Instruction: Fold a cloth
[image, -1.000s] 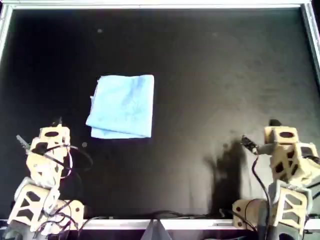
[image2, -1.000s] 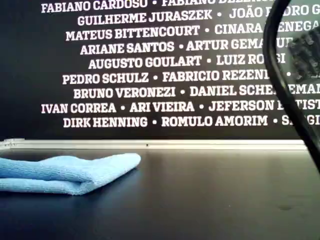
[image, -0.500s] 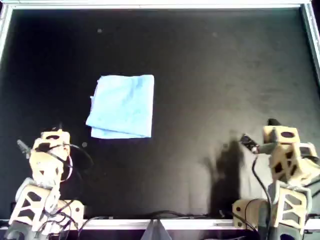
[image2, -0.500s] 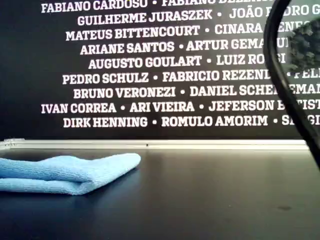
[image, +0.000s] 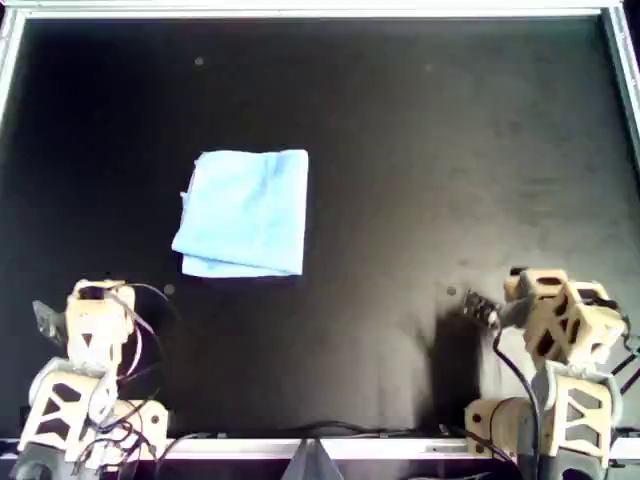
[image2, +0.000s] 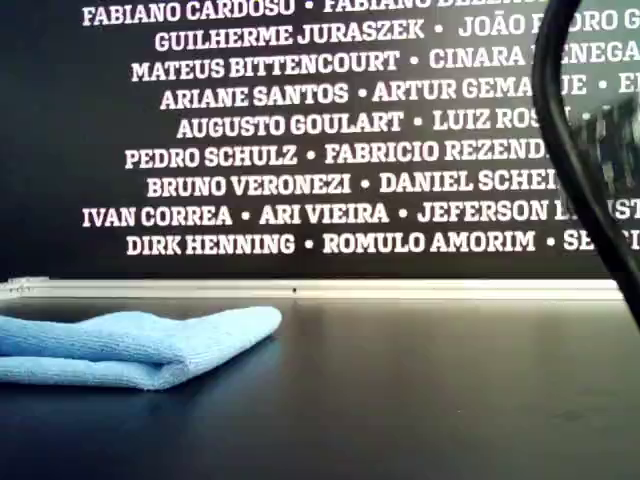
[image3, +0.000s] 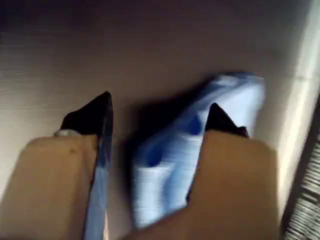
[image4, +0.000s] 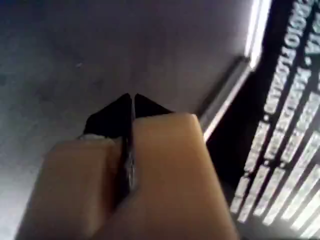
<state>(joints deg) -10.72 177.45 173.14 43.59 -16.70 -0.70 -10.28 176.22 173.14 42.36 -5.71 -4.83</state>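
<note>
The light blue cloth (image: 245, 212) lies folded on the black table, left of centre in the overhead view. In the exterior view it (image2: 130, 345) lies flat at the left, fold toward the middle. My first gripper (image3: 160, 106) is open and empty, and the cloth (image3: 170, 162) shows blurred beyond its fingers, not touched. That puts the first arm (image: 90, 320) at the overhead view's lower left, apart from the cloth. My second gripper (image4: 132, 97) is shut on nothing over bare table. Its arm (image: 560, 320) is at the lower right.
A metal rim (image: 300, 10) frames the black table, also seen in the exterior view (image2: 320, 289). A dark wall with white names (image2: 300, 130) stands behind the far rim. A black cable (image2: 580, 170) hangs at the exterior view's right.
Both arms have drawn back toward the near edge of the table in the overhead view. The cloth has not moved.
</note>
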